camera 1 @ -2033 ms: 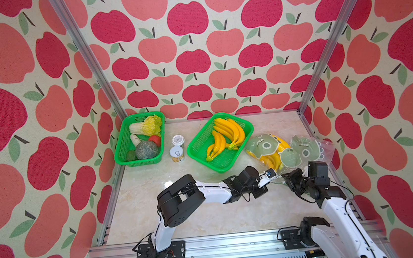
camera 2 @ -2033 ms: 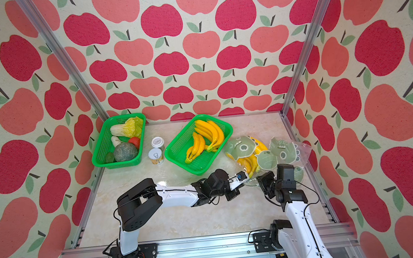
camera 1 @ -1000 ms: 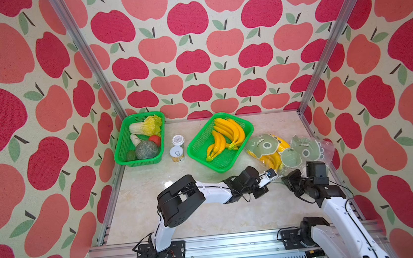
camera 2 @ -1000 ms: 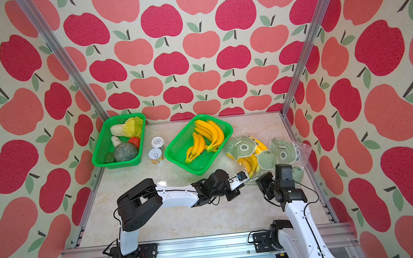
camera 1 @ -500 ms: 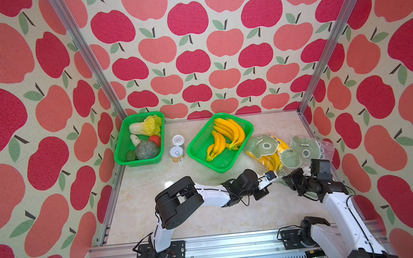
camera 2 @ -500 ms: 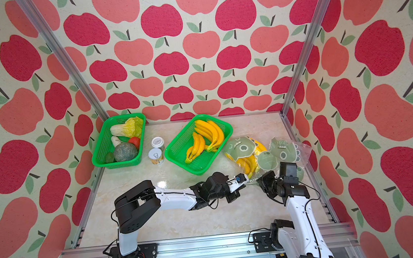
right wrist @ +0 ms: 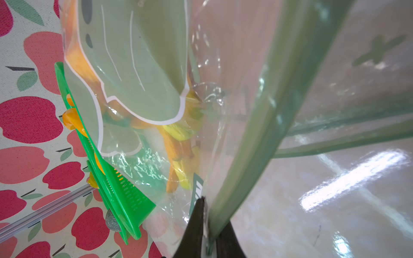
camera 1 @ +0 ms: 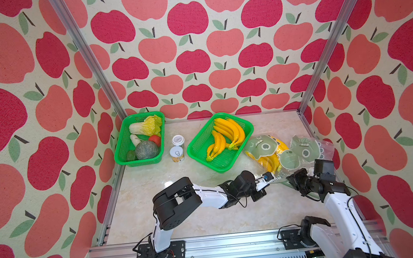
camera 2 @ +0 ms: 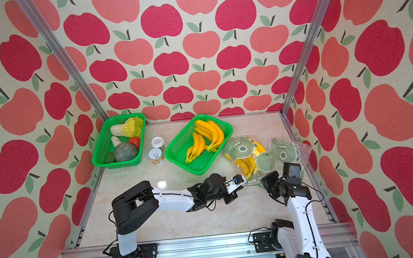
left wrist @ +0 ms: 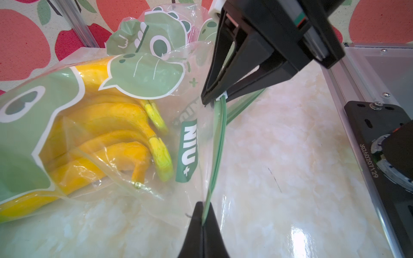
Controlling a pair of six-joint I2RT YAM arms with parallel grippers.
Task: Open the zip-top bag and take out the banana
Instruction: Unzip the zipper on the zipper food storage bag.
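Left hand (left wrist: 203, 221) is clenched on one end of the bag's (camera 1: 261, 142) green zip (left wrist: 218, 143), seemingly anchoring it. Right hand (left wrist: 215, 98) pinches the same strip farther along, probably to part the seal. Banana (left wrist: 107, 116) sits inside, bag on the tabletop's (camera 1: 209, 222) right.

We are looking into a robot-lab test booth: apple-print panels (camera 1: 193, 58) and aluminium posts (camera 1: 84, 51) are enclosing the marble-look tabletop (camera 1: 141, 213) under the jaws; a rail (camera 1: 237, 244) behind them is carrying arm bases (camera 1: 160, 251).
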